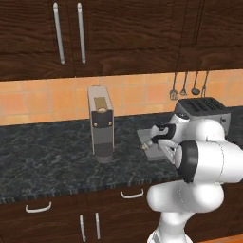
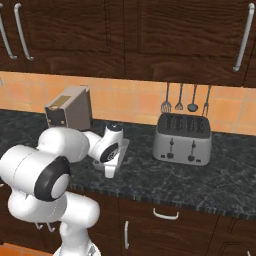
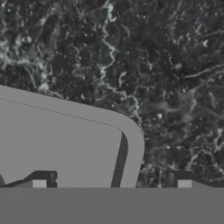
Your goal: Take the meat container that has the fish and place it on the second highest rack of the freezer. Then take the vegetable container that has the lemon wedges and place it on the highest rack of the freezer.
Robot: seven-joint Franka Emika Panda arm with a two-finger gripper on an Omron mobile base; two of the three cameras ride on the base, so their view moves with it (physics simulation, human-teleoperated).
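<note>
A shallow grey tray [image 1: 143, 135] with sloped walls lies on the dark stone counter [image 1: 47, 156], right of the middle. My arm covers most of it, and neither fish nor green wedges show, so I cannot tell which container it is. My gripper [image 3: 111, 184] hangs low over one rounded corner of the tray [image 3: 65, 144]. It is open and wide, with one fingertip [image 3: 39, 183] over the tray's floor and the other over the counter [image 3: 175, 87] outside the wall. The hand points down at the tray [image 2: 123, 148] in both base views. The freezer is out of view.
A tall grey coffee machine [image 1: 100, 123] stands left of the tray. A silver toaster [image 2: 182, 137] sits to the right, with utensils [image 2: 185, 97] hanging on the tiled wall above it. Dark cabinets hang overhead and the counter's front edge [image 2: 165, 197] is near.
</note>
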